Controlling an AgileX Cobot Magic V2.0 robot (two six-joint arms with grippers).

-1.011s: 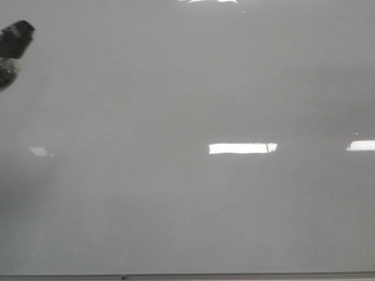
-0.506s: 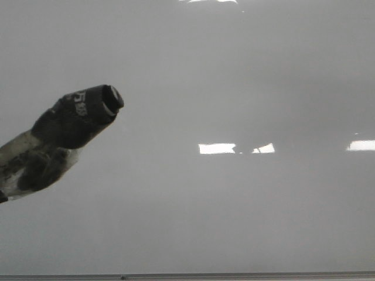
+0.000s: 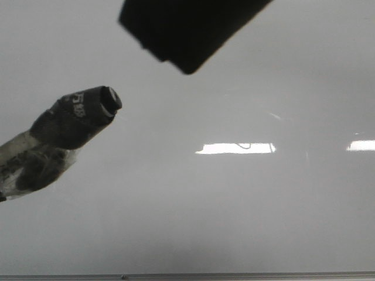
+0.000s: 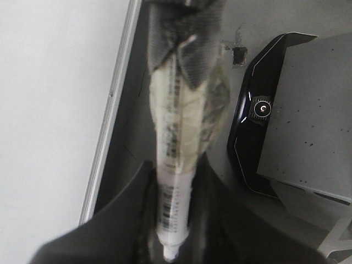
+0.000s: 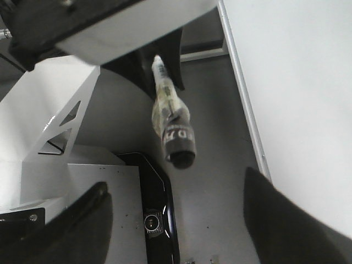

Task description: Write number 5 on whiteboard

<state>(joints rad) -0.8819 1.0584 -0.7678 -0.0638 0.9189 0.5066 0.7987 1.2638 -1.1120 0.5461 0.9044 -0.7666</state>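
Front view: the whiteboard (image 3: 246, 222) fills the frame, its grey metal edge strip along the bottom. No number 5 is legible on it; only a faint dark squiggle sits at the bright reflection near the board's middle, too small to identify. The marker (image 3: 64, 134), cap end forward and barrel wrapped in tape, projects in from the left edge. A dark blurred body (image 3: 187, 29) crosses the top edge, probably part of the right arm. Judgement: writing has not started, and the cap appears on.

Left wrist view: the left claw (image 4: 173, 220) is closed on the marker barrel, fingers pressed against both sides. The board lies beside it, past the edge strip. A black base unit (image 4: 258, 110) sits on the other side.

Right wrist view: the right claw (image 5: 176, 220) stands wide apart and empty, the marker's cap end between and beyond its fingers. Judgement: uncapping comes next.
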